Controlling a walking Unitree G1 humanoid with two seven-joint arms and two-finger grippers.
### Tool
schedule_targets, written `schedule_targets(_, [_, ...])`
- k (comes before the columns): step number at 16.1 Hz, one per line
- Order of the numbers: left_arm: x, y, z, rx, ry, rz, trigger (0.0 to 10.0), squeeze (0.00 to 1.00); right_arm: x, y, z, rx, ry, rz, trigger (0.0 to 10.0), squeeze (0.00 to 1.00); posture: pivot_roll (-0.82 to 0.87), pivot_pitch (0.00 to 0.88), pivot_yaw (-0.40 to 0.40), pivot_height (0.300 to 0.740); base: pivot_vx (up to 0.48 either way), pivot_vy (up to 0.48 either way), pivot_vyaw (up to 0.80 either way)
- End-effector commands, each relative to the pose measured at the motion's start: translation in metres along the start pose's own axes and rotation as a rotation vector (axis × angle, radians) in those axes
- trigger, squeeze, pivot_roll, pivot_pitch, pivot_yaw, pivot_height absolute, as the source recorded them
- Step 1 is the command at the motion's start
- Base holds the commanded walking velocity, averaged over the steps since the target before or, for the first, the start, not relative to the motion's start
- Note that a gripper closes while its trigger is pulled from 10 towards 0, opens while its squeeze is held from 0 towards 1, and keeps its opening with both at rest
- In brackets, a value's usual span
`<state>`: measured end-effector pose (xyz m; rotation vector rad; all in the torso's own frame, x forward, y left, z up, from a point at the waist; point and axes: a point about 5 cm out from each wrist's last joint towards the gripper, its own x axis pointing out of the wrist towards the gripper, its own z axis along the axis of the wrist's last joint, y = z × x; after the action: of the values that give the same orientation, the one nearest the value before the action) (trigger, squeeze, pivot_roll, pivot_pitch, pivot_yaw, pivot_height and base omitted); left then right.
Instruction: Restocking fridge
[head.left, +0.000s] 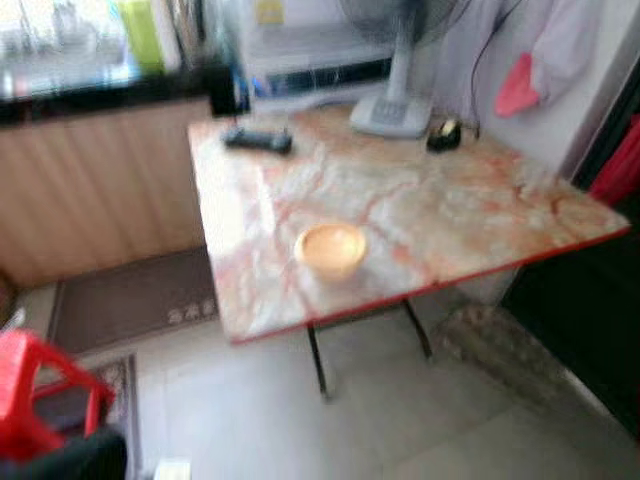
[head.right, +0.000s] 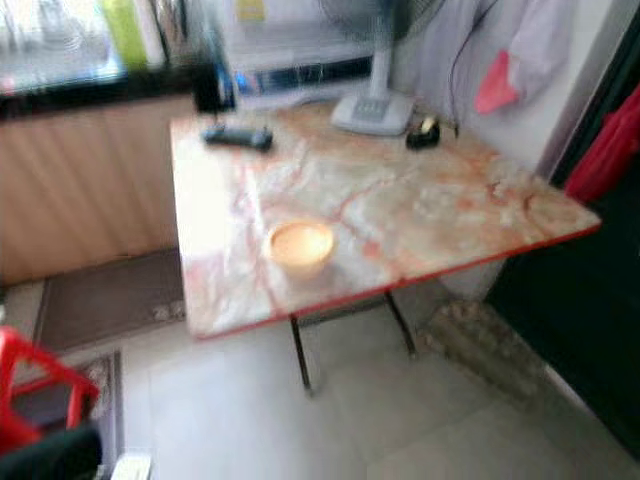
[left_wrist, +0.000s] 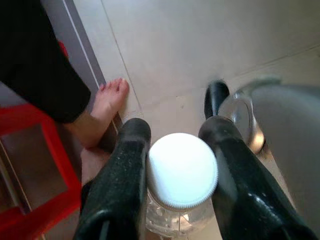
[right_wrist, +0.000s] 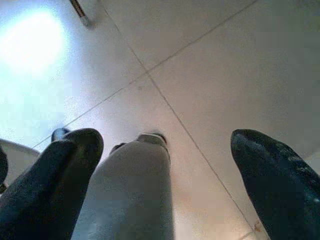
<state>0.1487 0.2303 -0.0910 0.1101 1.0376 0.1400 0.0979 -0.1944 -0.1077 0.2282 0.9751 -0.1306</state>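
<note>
Left gripper (left_wrist: 175, 145): clamped on a white-capped clear jar (left_wrist: 181, 172), held above the tiled floor (left_wrist: 200, 45).
Right gripper (right_wrist: 165, 145): fingers spread, nothing held, pointed at floor.
Table (head.left: 450, 200): marbled top, orange bowl (head.left: 330, 249) seen near front edge.
Person's bare foot (left_wrist: 105, 107): seen beside a red stool (left_wrist: 30, 170).

A lived-in home kitchen or dining corner — a marble-patterned folding table (head.left: 420, 215) stands on a tiled floor (head.left: 420, 420), carrying a small bowl (head.left: 330, 249), a remote control (head.left: 258, 139) and a desk fan (head.left: 395, 105). Wooden cabinets (head.left: 90, 190), a doormat (head.left: 130, 297), a red plastic stool (head.left: 40, 390) and a person's bare foot (left_wrist: 107, 107) — all household signs.
</note>
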Motion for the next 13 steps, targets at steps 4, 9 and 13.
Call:
schedule_targets(4, [0.0001,0.0056,-0.001,0.05,0.032,0.019,10.0,0.0,-0.0004,0.0011,-0.0025,0.013,0.008,-0.001,10.0,0.0,0.13,0.0,-0.028,0.74,-0.078,0.0,0.0])
schedule_targets(9, [0.0006,0.0091,0.0049,0.053,0.009,0.017,10.0,0.0,-0.0006,0.0036,-0.0058,0.013,0.023,-0.004,10.0,0.0,0.12,0.0,-0.012,0.74,0.0,0.0,0.0])
schedule_targets(13, [-0.0003,0.009,-0.0003,0.051,0.015,0.022,10.0,0.0,-0.0002,0.0074,-0.0087,0.005,0.046,0.002,10.0,0.0,0.13,0.0,-0.004,0.74,0.0,0.0,0.0])
